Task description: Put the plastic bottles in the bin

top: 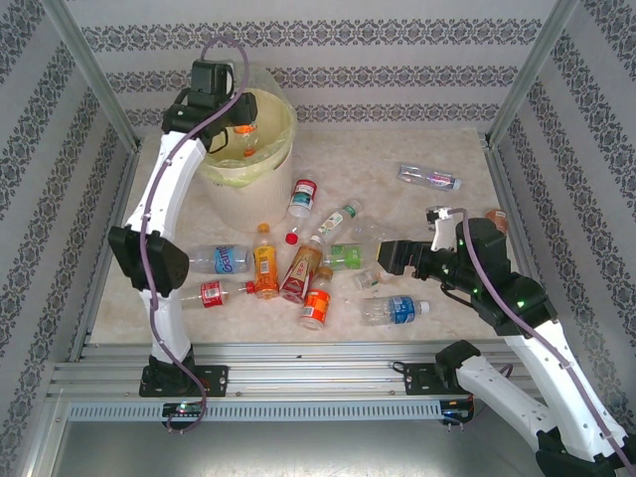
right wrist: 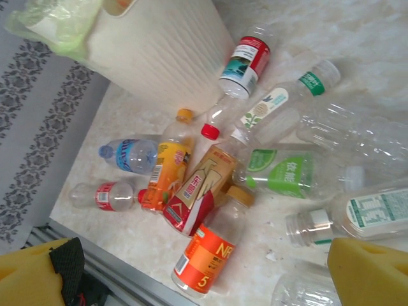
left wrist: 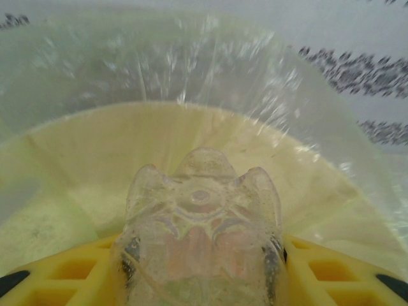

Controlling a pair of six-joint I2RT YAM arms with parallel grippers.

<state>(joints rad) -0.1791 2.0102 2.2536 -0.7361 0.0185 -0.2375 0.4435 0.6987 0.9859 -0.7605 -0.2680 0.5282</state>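
Left arm (top: 164, 189): stretched to the far corner, my left jaws opening to let a clear bottle (left wrist: 201, 223) drop into the bin (top: 283, 139).
Right arm (top: 537, 328): well above the surface (top: 378, 159), my right jaws wide apart.
Bin: lined with a pale bag (left wrist: 191, 70); I cannot tell what is in it.
Loose bottles (top: 264, 263): scattered on the surface near the bin.
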